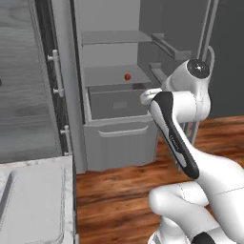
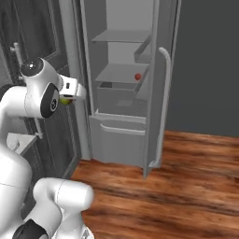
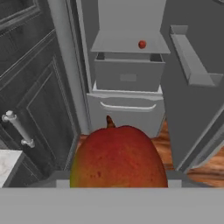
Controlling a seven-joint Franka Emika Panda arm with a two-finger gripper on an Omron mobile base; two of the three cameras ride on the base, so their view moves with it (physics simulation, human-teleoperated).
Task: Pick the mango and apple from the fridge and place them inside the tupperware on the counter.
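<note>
On inspection, my gripper (image 2: 70,99) was closed on the mango (image 3: 118,156), which sat between the jaws outside the fridge (image 3: 127,70), in front of its open door and above the wood floor (image 2: 186,186). The apple (image 1: 127,76) lay on a middle fridge shelf just above the pulled-out grey drawer (image 1: 116,102), well apart from my hand. The tupperware (image 1: 31,205) rested on the counter (image 1: 70,190) to the left of the fridge; I could not see inside it.

One mango (image 3: 118,157), one apple (image 3: 142,44), one tupperware (image 1: 31,205).
</note>
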